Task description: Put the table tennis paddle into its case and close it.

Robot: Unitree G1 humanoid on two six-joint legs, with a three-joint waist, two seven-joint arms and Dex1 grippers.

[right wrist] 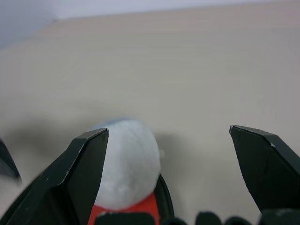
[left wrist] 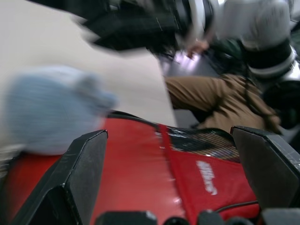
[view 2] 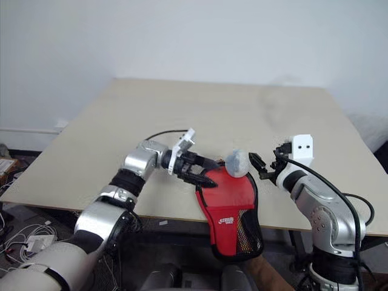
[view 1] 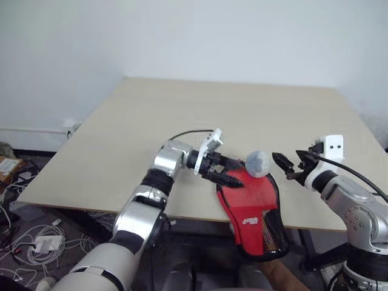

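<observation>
On the near edge of the pale bench [view 1: 182, 115], seen from my left eye, the case [view 1: 254, 212] lies red side up, its lower part with the black mesh and white logo hanging over the edge toward me. A pale grey-blue rounded thing [view 1: 257, 163] sits at its far end; I cannot tell what it is. My left claw [view 1: 229, 174] rests at the case's far left corner, fingers spread wide, holding nothing. My right claw [view 1: 286, 165] hangs just right of the rounded thing, apart from it, jaws wide and empty. Right eye: same layout. Left wrist view: my two black fingers [left wrist: 79, 173] stand wide apart over the red fabric, the blurred pale thing beside them. Right wrist view: spread fingers [right wrist: 89, 164], the pale thing between them and beyond, a sliver of red case below it. I cannot make out the paddle for certain.
</observation>
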